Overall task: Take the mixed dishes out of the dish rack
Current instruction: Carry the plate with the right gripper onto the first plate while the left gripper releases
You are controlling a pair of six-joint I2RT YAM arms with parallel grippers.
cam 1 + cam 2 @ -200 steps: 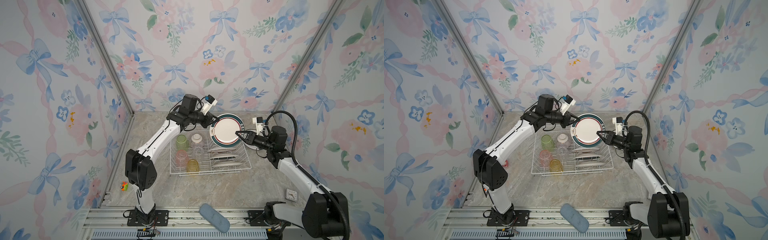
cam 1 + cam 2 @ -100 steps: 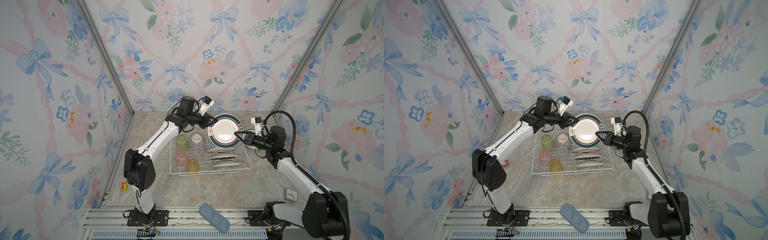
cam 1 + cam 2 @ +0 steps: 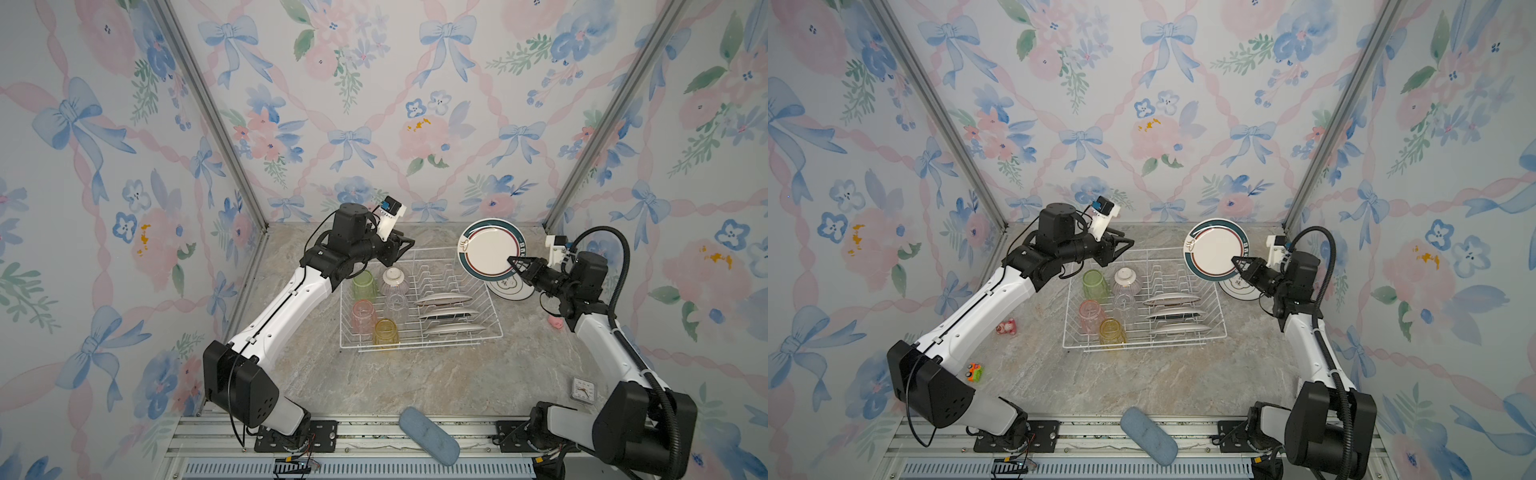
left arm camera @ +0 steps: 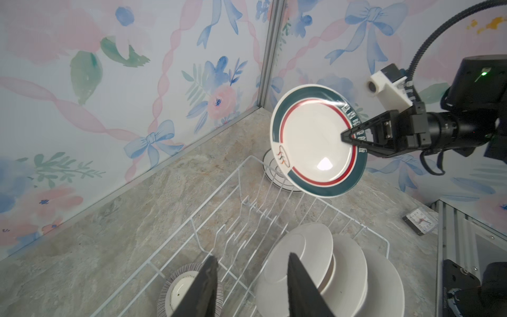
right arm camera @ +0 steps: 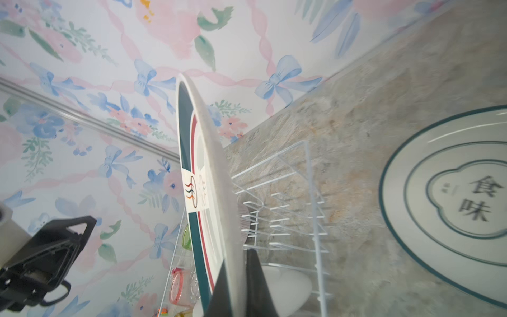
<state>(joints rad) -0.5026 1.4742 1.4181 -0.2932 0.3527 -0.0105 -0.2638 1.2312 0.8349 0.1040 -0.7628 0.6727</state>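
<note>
Nearest, three plates (image 3: 444,314), four tumblers (image 3: 385,331) and a bowl (image 3: 394,276) are left in the dish rack (image 3: 419,345). Over its far edge, the left gripper (image 3: 409,245) is held apart and empty. Farther right, one plate (image 3: 488,249) is clamped by the right gripper (image 3: 512,261), close by another plate (image 3: 513,289) already laid on the table (image 3: 415,382).

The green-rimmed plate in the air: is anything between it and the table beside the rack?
Only a second plate, lying flat on the table beneath it, right of the dish rack. The right gripper grips the raised plate by its rim. Nothing else visible in between.
</note>
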